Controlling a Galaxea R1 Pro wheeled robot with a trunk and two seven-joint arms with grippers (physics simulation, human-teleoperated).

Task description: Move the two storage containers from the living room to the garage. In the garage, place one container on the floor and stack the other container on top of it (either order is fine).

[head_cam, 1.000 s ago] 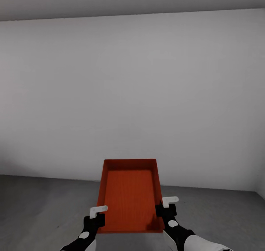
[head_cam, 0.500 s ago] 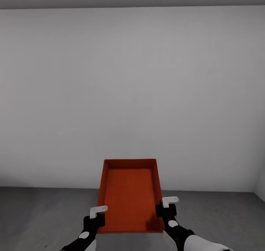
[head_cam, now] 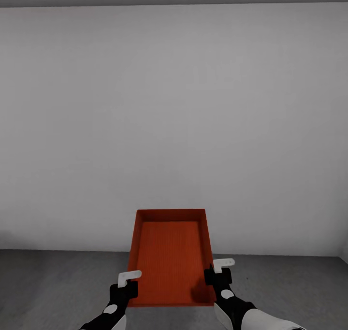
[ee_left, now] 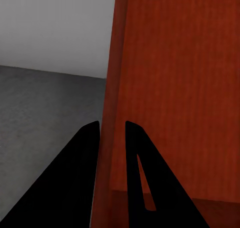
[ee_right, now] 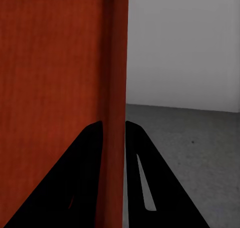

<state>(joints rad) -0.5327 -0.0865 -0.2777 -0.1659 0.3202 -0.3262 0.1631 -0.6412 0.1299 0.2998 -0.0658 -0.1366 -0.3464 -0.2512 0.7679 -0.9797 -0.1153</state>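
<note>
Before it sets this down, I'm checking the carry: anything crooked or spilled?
Nothing stands out. The red-orange open-topped container sits level and empty, left gripper and right gripper each pinching a side wall above grey concrete floor.

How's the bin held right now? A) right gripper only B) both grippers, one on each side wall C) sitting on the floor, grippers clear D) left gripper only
B: the left gripper and right gripper each pinch a side wall of the storage container, which is held above the floor.

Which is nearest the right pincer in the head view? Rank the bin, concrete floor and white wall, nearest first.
1. Storage container: its side wall is gripped in the right pincer.
2. Floor: below and beyond.
3. White wall: farthest, ahead.
</note>
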